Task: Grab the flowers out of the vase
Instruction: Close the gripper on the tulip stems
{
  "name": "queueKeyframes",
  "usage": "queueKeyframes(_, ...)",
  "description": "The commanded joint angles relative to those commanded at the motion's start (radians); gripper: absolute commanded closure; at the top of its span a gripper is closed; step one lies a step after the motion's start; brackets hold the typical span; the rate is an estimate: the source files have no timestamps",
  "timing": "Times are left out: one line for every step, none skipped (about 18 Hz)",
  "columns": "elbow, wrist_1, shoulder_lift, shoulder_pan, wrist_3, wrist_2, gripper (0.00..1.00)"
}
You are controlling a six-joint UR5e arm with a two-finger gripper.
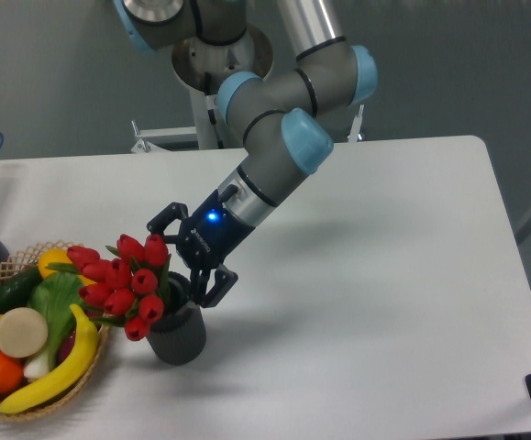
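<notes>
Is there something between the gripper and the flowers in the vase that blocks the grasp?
Nothing visible blocks it. The gripper is already right beside the flowers, at the mouth of the vase, with its jaws spread. The basket of fruit lies on the far side of the bunch, not between them. The stems are hidden, so contact is unclear.

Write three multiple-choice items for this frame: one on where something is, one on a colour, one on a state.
1. Where is the wicker basket of fruit?
A. At the table's left edge, left of the vase in the image
B. At the far right corner
C. Under the table

2. What colour are the flowers?
A. Yellow
B. Red
C. White

3. Where are the flowers now?
A. Lying flat on the table
B. Lifted high above the table
C. In the vase, with the gripper beside them

Answers:
1 A: the basket sits at the lower left.
2 B: the tulip heads are red.
3 C: the stems sit in the vase mouth, leaning left.
</notes>
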Motion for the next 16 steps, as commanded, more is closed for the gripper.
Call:
queueKeyframes(0.000,0.000,0.000,0.000,0.000,0.000,0.00)
queueKeyframes(0.002,0.000,0.000,0.000,0.002,-0.002,0.00)
queueKeyframes(0.002,0.000,0.000,-0.002,0.002,-0.006,0.00)
queueKeyframes(0.002,0.000,0.000,-0.002,0.002,-0.014,0.00)
queueKeyframes(0.003,0.000,0.000,-0.005,0.002,-0.017,0.00)
queueKeyframes(0.005,0.000,0.000,-0.006,0.002,-0.018,0.00)
queueKeyframes(0.008,0.000,0.000,-0.006,0.002,-0.018,0.00)
queueKeyframes(0.008,0.000,-0.002,-0.006,0.003,-0.018,0.01)
queueKeyframes(0.008,0.000,-0.005,-0.006,0.003,-0.018,0.07)
queueKeyframes(0.009,0.000,-0.005,-0.006,0.003,-0.020,0.13)
queueKeyframes(0.009,0.000,-0.005,-0.006,0.003,-0.020,0.19)
queueKeyframes(0.009,0.000,-0.005,-0.006,0.003,-0.020,0.22)
queueKeyframes(0.009,0.000,-0.005,-0.006,0.005,-0.020,0.30)
queueKeyframes(0.009,0.000,-0.005,-0.006,0.006,-0.020,0.35)
queueKeyframes(0.009,0.000,-0.005,-0.006,0.008,-0.020,0.38)
queueKeyframes(0.009,0.000,-0.006,-0.005,0.008,-0.020,0.42)
